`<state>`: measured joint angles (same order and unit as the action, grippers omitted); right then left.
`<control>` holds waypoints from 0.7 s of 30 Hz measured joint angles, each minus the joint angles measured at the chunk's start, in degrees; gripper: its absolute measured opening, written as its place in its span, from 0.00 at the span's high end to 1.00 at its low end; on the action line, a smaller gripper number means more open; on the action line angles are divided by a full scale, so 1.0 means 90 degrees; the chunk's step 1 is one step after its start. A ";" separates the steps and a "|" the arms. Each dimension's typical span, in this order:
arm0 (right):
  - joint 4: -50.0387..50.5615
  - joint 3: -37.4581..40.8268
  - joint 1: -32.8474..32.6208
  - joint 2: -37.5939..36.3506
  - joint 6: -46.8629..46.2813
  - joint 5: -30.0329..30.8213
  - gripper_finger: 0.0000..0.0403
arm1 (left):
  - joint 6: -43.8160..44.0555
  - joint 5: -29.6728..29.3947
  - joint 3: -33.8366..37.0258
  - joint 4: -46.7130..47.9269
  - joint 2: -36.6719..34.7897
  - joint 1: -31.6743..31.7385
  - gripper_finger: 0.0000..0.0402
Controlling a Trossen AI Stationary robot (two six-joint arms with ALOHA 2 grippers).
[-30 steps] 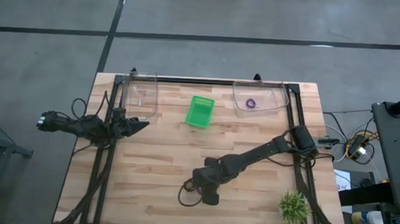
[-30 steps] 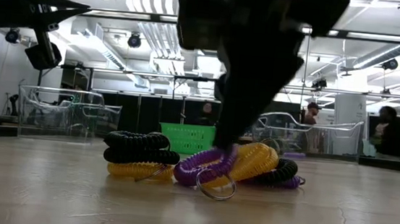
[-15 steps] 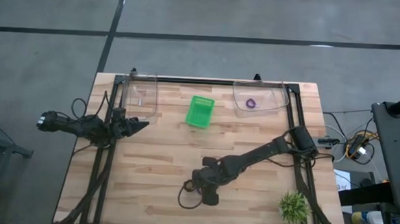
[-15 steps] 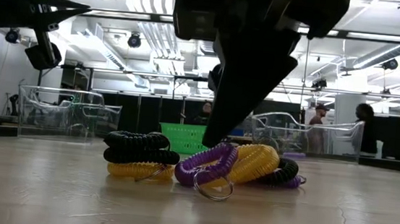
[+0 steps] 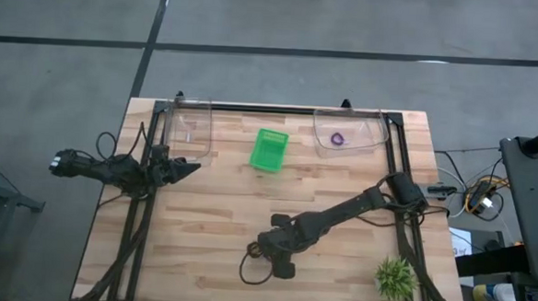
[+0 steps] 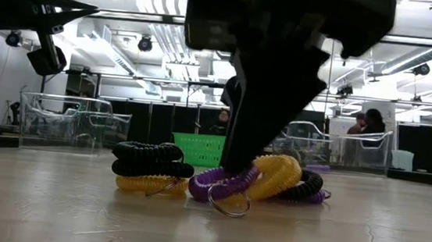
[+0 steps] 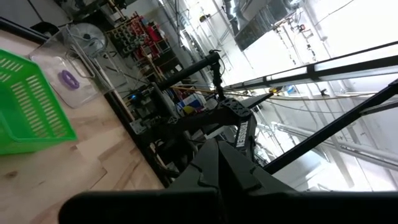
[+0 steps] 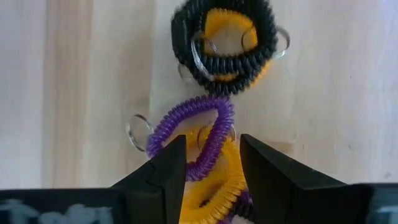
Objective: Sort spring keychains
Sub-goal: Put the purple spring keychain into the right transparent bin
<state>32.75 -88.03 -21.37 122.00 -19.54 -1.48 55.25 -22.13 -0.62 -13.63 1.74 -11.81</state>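
Right gripper [image 8: 211,163] straddles the purple keychain [image 8: 199,134] in the pile near the table's front.

Its jaws stand spread, gripping nothing, one finger on each side of the purple coil, which overlaps a yellow keychain [image 8: 214,183] between the fingers; the coil's long axis appears to run slantwise through the gap, so closing should pinch one side of the loop. A black keychain [image 8: 227,59] stacked on another yellow one lies just beyond. The left gripper [image 5: 180,169] waits well apart at the table's left side, its jaws shut. One purple keychain already lies in the clear bin [image 5: 371,142] on the far right.
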 joint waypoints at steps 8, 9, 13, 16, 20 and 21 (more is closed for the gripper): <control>0.0291 -0.0010 -0.0002 0.0014 0.0006 0.0163 0.77 | 0.0042 0.0000 0.0000 -0.0001 0.0002 0.0000 1.00; 0.0380 -0.0010 -0.0002 0.0014 0.0006 0.0165 0.80 | 0.0043 0.0000 0.0000 0.0000 0.0002 -0.0002 1.00; 0.0712 -0.0053 0.0000 0.0014 0.0006 0.0183 0.93 | 0.0045 0.0000 0.0000 0.0000 0.0002 0.0000 1.00; 0.0714 -0.0056 0.0000 -0.0022 -0.0002 0.0187 0.96 | 0.0045 0.0000 0.0000 -0.0002 0.0002 0.0000 1.00; 0.0877 -0.0192 0.0000 -0.0041 -0.0088 0.0210 0.96 | 0.0041 -0.0001 0.0000 -0.0002 0.0002 -0.0001 1.00; 0.0943 -0.0246 0.0000 -0.0041 -0.0094 0.0235 0.96 | 0.0040 -0.0001 0.0000 -0.0002 0.0002 -0.0002 1.00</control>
<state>41.24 -90.25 -21.37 121.62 -20.38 0.64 55.61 -22.14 -0.62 -13.65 1.76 -11.84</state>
